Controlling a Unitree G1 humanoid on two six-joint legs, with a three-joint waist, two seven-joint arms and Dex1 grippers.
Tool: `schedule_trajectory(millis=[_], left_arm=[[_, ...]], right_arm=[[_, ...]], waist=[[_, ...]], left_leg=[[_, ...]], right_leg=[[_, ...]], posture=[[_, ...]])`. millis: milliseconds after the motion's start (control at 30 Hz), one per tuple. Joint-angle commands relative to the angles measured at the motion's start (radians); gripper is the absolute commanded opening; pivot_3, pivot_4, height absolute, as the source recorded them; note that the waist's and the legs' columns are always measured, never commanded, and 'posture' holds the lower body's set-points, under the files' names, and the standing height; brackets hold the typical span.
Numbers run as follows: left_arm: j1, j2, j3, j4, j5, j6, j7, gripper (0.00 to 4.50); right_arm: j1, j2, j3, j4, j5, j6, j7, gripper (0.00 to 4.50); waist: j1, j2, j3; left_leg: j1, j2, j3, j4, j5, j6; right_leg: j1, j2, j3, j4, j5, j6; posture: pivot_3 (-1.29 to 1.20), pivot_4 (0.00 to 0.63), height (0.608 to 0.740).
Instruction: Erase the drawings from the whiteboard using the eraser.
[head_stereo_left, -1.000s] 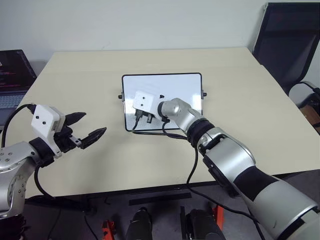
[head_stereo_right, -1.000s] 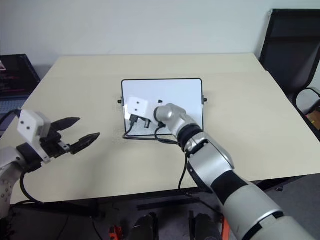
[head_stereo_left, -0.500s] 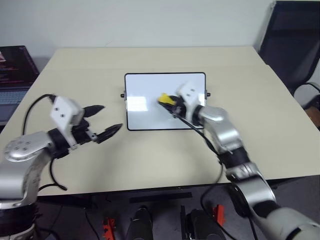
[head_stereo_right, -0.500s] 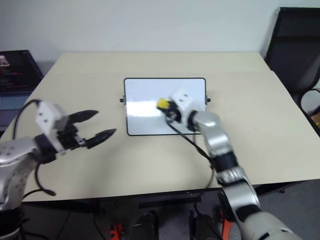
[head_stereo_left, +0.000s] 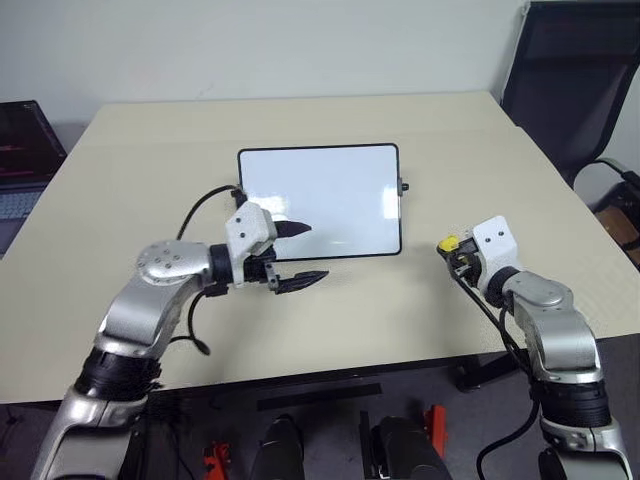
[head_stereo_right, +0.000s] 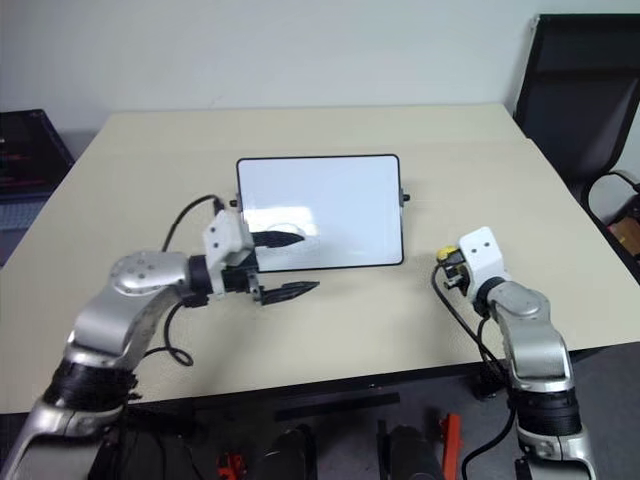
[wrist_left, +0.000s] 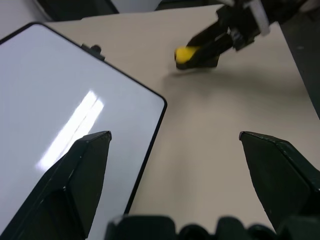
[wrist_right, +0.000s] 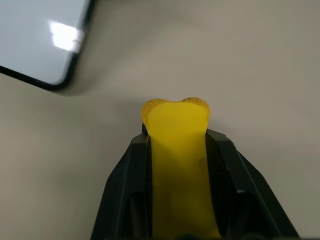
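Note:
The whiteboard (head_stereo_left: 330, 195) stands propped up in the middle of the table; its face looks blank white with glare, and the drawings are out of view. My right gripper (head_stereo_left: 452, 250) hovers low over the table to the right of the board's near right corner, shut on the yellow eraser (head_stereo_left: 447, 243), whose tip sticks out past the fingers (wrist_right: 125, 170). My left gripper (head_stereo_left: 312, 252) is open at the board's near edge, one finger over the board's lower left part and the other over the table. The left wrist view shows the board's corner (wrist_left: 155, 105) and the eraser (wrist_left: 184, 54).
A black office chair (head_stereo_left: 575, 80) stands past the table's far right corner. A dark laptop (head_stereo_left: 20, 150) sits at the far left edge. The beige table (head_stereo_left: 140, 160) spreads wide around the board.
My right gripper has swung off the board with the eraser, right and down to the table beside it. My left gripper has moved right, up to the board's near edge.

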Motion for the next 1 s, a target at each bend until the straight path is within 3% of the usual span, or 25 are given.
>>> schedule_trajectory(millis=[33, 333, 667, 800, 1000], left_arm=[[-0.033, -0.021, -0.014, 0.021, 0.010, -0.052, -0.046, 4.50], [-0.036, -0.052, -0.039, 0.030, 0.026, -0.083, -0.117, 4.50], [0.057, -0.015, 0.012, 0.001, 0.031, -0.085, -0.100, 4.50], [0.120, 0.003, 0.066, -0.033, 0.011, -0.064, -0.059, 4.50], [0.372, -0.040, 0.307, -0.275, -0.102, 0.083, 0.188, 4.50]], right_arm=[[-0.047, 0.011, -0.035, 0.053, 0.025, -0.037, -0.051, 1.10], [-0.088, 0.001, -0.063, 0.170, 0.070, -0.056, -0.093, 1.10], [-0.085, 0.002, -0.071, 0.172, 0.113, -0.075, -0.107, 4.38], [-0.075, -0.013, -0.069, 0.111, 0.120, -0.116, -0.111, 4.45], [0.090, -0.033, -0.042, -0.224, 0.196, -0.237, -0.001, 4.45]], waist=[[-0.003, 0.000, 0.000], [0.002, 0.000, 0.000], [0.000, 0.000, 0.000], [0.000, 0.001, 0.000], [0.002, 0.001, 0.001]], left_leg=[[0.000, 0.000, 0.001, 0.000, 0.000, 0.000], [0.000, 0.000, 0.000, 0.004, 0.000, 0.000], [0.000, 0.000, -0.001, 0.005, 0.000, 0.000], [0.000, 0.000, -0.001, 0.005, 0.000, 0.000], [-0.001, 0.001, -0.001, 0.004, 0.000, 0.000]], right_leg=[[0.000, 0.000, 0.001, 0.000, 0.000, 0.000], [0.002, 0.000, 0.000, 0.000, 0.001, 0.001], [0.003, 0.000, 0.000, 0.000, 0.001, 0.002], [0.002, 0.000, 0.000, 0.000, 0.001, 0.002], [0.000, 0.000, 0.000, 0.000, 0.000, 0.001]], posture=[[0.00, 0.150, 0.740], [0.00, 0.150, 0.740], [0.00, 0.150, 0.740], [0.00, 0.150, 0.740], [0.00, 0.150, 0.740]])
